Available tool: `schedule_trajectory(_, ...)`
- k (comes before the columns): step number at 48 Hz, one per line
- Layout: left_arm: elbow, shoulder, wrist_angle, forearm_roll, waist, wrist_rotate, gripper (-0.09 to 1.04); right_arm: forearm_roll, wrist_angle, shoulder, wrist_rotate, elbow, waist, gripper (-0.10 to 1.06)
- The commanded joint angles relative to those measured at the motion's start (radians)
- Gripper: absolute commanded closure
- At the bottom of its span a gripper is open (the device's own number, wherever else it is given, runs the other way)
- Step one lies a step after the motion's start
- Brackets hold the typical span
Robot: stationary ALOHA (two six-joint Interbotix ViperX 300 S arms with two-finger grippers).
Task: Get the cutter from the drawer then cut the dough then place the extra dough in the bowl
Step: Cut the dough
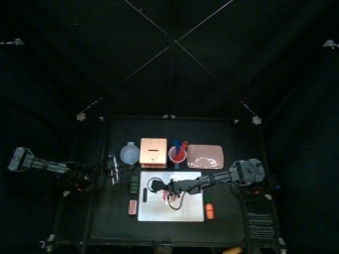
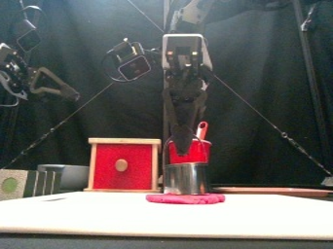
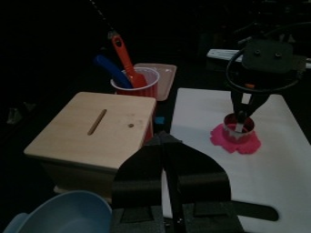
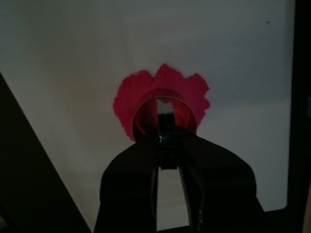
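**Right gripper [image 4: 162, 138] clamped on the cutter [image 2: 182, 178], which stands upright on the dough [image 2: 184, 198] near the middle of the white cutting board [image 2: 78, 216].**

The jaws are closed on the cutter's flat metal strap handle, and the metal ring sits inside the dough's ragged outline, with pink showing all round it. The cutter looks light and rigid, but a strap handle may swivel in the grip, so a straight downward press seems safest. The dough looks soft, thin and likely to cling to the board. The outer scrap would probably stretch or tear if pulled from one spot, so it is best pinched at its widest outer edge and peeled low. The bowl [image 3: 61, 211] waits off the board's back left corner. The left gripper [image 3: 165, 144], jaws together, rests off the board's left side.
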Motion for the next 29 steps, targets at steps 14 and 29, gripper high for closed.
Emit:
schedule_trajectory(14, -0.021, 0.003, -0.003, 0.003, 0.002, 0.000, 0.65, -0.009, -0.011, -0.028, 0.009, -0.008, -0.003, 0.26)
schedule_trajectory(29, -0.023, 0.003, -0.005, 0.003, 0.003, 0.000, 0.65, -0.095, -0.037, -0.063, 0.023, -0.037, -0.003, 0.21)
